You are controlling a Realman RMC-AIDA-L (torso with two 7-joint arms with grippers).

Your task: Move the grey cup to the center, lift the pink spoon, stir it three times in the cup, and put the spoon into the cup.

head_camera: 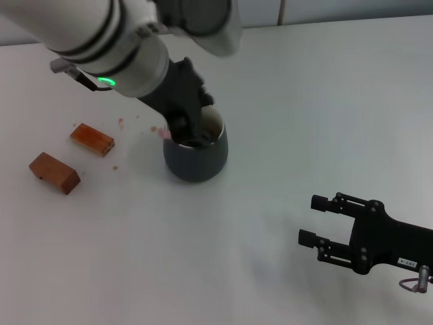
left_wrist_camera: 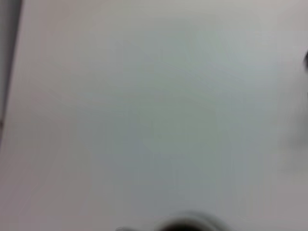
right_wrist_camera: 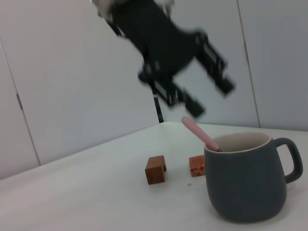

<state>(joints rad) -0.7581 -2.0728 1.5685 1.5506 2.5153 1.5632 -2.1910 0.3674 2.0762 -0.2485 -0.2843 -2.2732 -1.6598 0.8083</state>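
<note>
As we look down from the head view, these are the things we can place;

Grey cup: the grey cup (head_camera: 196, 154) stands upright on the white desk (head_camera: 284, 101), near the middle of the scene; from the right wrist view the grey cup (right_wrist_camera: 248, 180) shows a loop handle on its far side from the blocks and a pale rim.

Pink spoon: the pink spoon (right_wrist_camera: 199, 132) rests inside the cup, its handle leaning out over the rim toward the blocks; we see only a small pink tip (head_camera: 164, 134) of it from above; its bowl is hidden inside the cup.

Left gripper: the left gripper (right_wrist_camera: 192, 84) hangs above the cup and above the spoon handle, apart from both; its fingers are spread and hold nothing; from above, the left gripper (head_camera: 184, 112) covers part of the cup's rim.

Right gripper: the right gripper (head_camera: 318, 220) sits low over the desk at the near right, well apart from the cup; its fingers are spread and hold nothing.

Wooden blocks: two brown wooden blocks (head_camera: 92, 139) (head_camera: 54, 172) lie on the desk to the left of the cup, near each other but apart; a few small crumbs (head_camera: 122, 123) lie between them and the cup.

Left wrist view: we make out mostly bare desk surface there, with the cup's rim blurred at the bottom edge.
</note>
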